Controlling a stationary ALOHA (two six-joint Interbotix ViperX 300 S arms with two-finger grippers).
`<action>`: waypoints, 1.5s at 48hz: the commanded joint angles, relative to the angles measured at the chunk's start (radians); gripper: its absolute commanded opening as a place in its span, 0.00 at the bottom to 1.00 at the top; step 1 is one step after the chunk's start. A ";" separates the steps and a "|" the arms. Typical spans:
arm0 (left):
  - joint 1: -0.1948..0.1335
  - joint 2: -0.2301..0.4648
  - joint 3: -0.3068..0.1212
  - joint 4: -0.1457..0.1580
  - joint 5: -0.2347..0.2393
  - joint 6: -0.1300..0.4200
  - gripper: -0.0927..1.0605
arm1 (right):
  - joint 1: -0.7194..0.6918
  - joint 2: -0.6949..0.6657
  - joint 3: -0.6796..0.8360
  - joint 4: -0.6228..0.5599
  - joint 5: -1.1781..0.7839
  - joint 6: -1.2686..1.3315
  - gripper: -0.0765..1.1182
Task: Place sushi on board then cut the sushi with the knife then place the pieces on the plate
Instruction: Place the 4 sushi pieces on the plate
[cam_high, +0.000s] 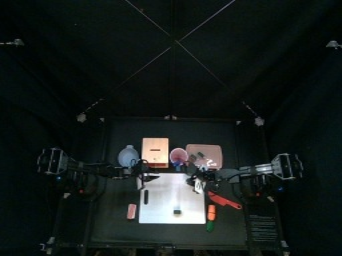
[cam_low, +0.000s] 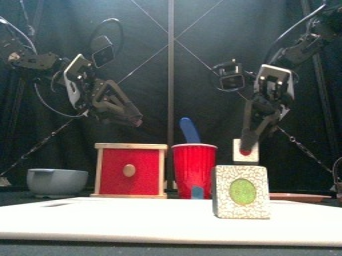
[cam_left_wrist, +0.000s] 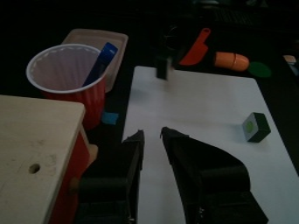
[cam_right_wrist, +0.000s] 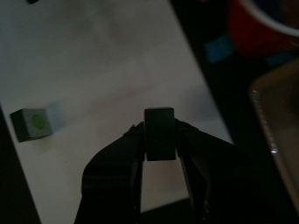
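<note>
- Two black arms in the top view meet over a flat white cutting board (cam_high: 174, 205) on the black counter (cam_high: 107, 228). The left pincer (cam_high: 144, 179) is above its back left corner, the right pincer (cam_high: 199, 183) above its back right.
- Front view: a square sushi slice with a green centre (cam_low: 242, 191) stands on edge near the board's front. Behind it are a red plastic cup (cam_low: 194, 170) holding a blue toy knife (cam_low: 187, 130), and a pale wooden box with a red drawer front (cam_low: 130, 170).
- Left wrist view: the left pincer's jaws are narrowly apart, with nothing between them.
- Right wrist view: the right pincer clamps a dark sushi block (cam_right_wrist: 159, 133) over the board. A flat pink tray (cam_right_wrist: 281, 105) lies beside the board.
</note>
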 joint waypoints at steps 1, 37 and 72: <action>0.002 -0.003 -0.012 0.002 -0.005 0.002 0.66 | -0.126 -0.098 0.032 -0.028 0.052 -0.003 0.58; 0.005 -0.003 -0.014 0.000 -0.003 0.000 0.66 | -0.495 0.017 0.075 -0.091 0.014 0.002 0.58; 0.003 -0.003 -0.012 -0.002 -0.003 -0.002 0.66 | -0.465 -0.006 0.038 -0.095 0.032 -0.003 0.75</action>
